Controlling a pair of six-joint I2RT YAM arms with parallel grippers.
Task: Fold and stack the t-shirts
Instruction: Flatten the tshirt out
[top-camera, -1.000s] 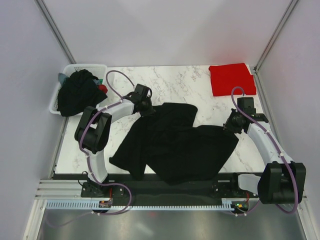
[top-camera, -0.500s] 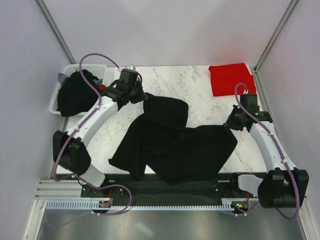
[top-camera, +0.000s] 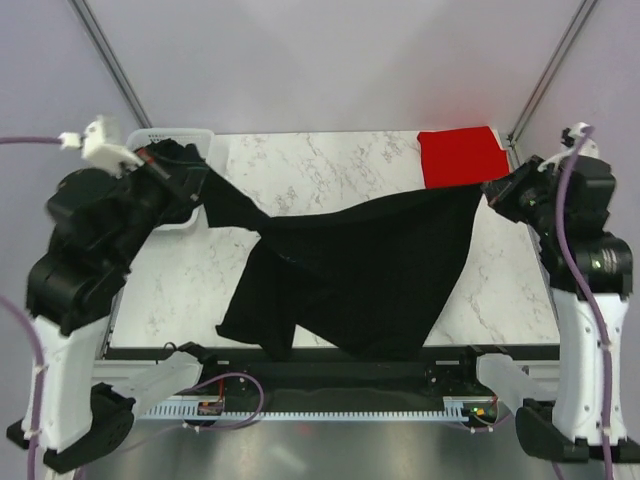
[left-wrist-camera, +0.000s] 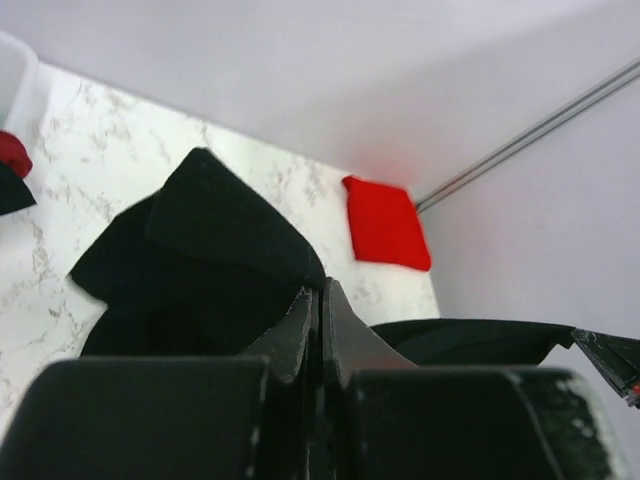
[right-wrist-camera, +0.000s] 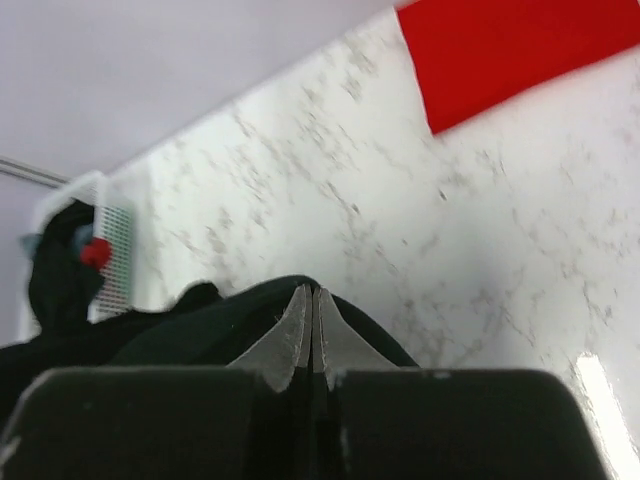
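Observation:
A black t-shirt (top-camera: 350, 270) hangs stretched between my two raised grippers, and its lower part lies crumpled on the marble table (top-camera: 330, 165). My left gripper (top-camera: 200, 182) is shut on the shirt's left corner, up near the basket. My right gripper (top-camera: 497, 195) is shut on its right corner. In the left wrist view the fingertips (left-wrist-camera: 320, 292) are pressed together with black t-shirt cloth (left-wrist-camera: 210, 225) draped just beyond them. The right wrist view shows the same pinch (right-wrist-camera: 312, 292) on a ridge of black t-shirt cloth (right-wrist-camera: 190, 325). A folded red t-shirt (top-camera: 460, 155) lies flat at the back right.
A white slotted basket (top-camera: 178, 134) stands at the back left, mostly hidden behind my left arm. It holds dark clothes (right-wrist-camera: 58, 275) with a bit of red. Grey walls close in the table on three sides. The arm bases sit along the near edge.
Both arms have risen and swung outward. They have lifted the black t-shirt's upper edge off the table and pulled it taut between them. The left jaws closed fully.

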